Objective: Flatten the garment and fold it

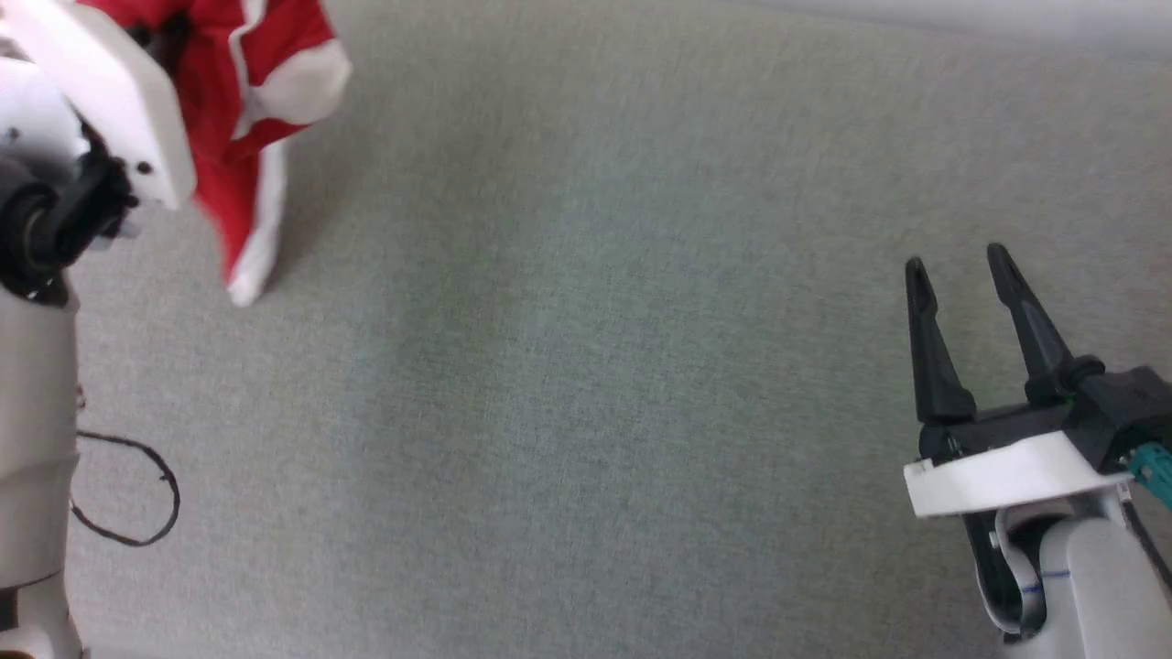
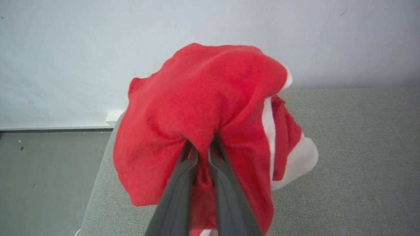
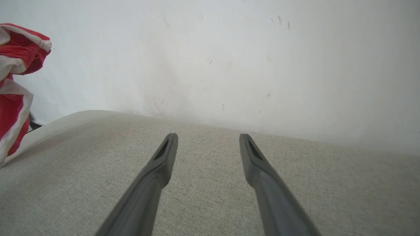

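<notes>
On the left gripper (image 2: 202, 144), the dark tapered fingers pinch a fold of the garment (image 2: 203, 98), soft fleecy red cloth with wide white stripes, hanging bunched over the left end of the gray woven counter (image 1: 595, 366). The right gripper (image 1: 957, 265) holds nothing, its fingers spread apart.

1. The garment (image 2: 203, 91) is soft, bright red cloth with broad white stripes.
2. It is bunched rather than flat, with its folds draping over one another.
3. It hangs pinched in the left tool (image 2: 201, 142) over the grey bench (image 2: 344, 147), near the bench's left edge.
</notes>
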You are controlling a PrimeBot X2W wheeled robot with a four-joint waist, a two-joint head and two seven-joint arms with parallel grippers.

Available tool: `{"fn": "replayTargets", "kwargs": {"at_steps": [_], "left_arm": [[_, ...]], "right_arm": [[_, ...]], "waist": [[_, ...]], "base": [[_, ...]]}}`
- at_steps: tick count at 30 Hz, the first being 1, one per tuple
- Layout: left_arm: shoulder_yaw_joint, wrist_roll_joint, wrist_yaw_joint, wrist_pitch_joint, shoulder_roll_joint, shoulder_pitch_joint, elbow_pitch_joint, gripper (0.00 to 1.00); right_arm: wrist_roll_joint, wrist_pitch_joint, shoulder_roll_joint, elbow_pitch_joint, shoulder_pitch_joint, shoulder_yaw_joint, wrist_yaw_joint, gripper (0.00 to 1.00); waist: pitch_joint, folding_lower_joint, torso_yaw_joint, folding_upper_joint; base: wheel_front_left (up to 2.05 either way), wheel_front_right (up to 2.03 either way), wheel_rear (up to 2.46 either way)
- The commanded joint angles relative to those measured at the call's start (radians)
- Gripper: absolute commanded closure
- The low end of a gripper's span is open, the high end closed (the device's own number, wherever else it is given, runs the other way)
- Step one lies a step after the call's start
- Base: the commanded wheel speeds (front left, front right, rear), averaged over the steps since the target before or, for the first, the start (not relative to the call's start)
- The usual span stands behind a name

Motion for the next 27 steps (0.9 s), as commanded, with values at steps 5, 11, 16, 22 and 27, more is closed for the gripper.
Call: {"fn": "replayTargets", "kwargs": {"at_steps": [5, 11, 16, 22, 27], "left_arm": [[-0.063, -0.056, -0.017, 0.016, -0.02, -0.041, -0.067, 1.0], [-0.142, -0.117, -0.021, 0.027, -0.084, -0.067, -0.128, 1.0], [-0.231, -0.162, -0.023, 0.022, -0.149, -0.071, -0.171, 1.0], [-0.323, -0.191, -0.024, -0.01, -0.232, -0.04, -0.186, 1.0], [-0.377, -0.172, -0.023, -0.058, -0.272, 0.0, -0.162, 1.0]], "right_arm": [[0.012, -0.018, 0.01, 0.026, 0.048, -0.02, -0.001, 0.0], [0.037, -0.025, 0.011, 0.036, 0.088, -0.038, -0.001, 0.0], [0.049, -0.028, 0.011, 0.037, 0.104, -0.049, -0.001, 0.0], [0.057, -0.031, 0.011, 0.02, 0.094, -0.077, -0.001, 0.0], [0.052, -0.028, 0.012, 0.001, 0.081, -0.106, -0.001, 0.0]], "waist": [[-0.186, 0.0001, -0.089, 0.0], [-0.243, 0.0001, -0.13, 0.0], [-0.267, 0.0001, -0.172, 0.0], [-0.269, 0.0001, -0.241, 0.0], [-0.255, 0.0001, -0.289, 0.0]], "base": [[0.0, 0.0, 0.0], [0.0, 0.0, 0.0], [0.0, 0.0, 0.0], [0.0, 0.0, 0.0], [0.0, 0.0, 0.0]]}}
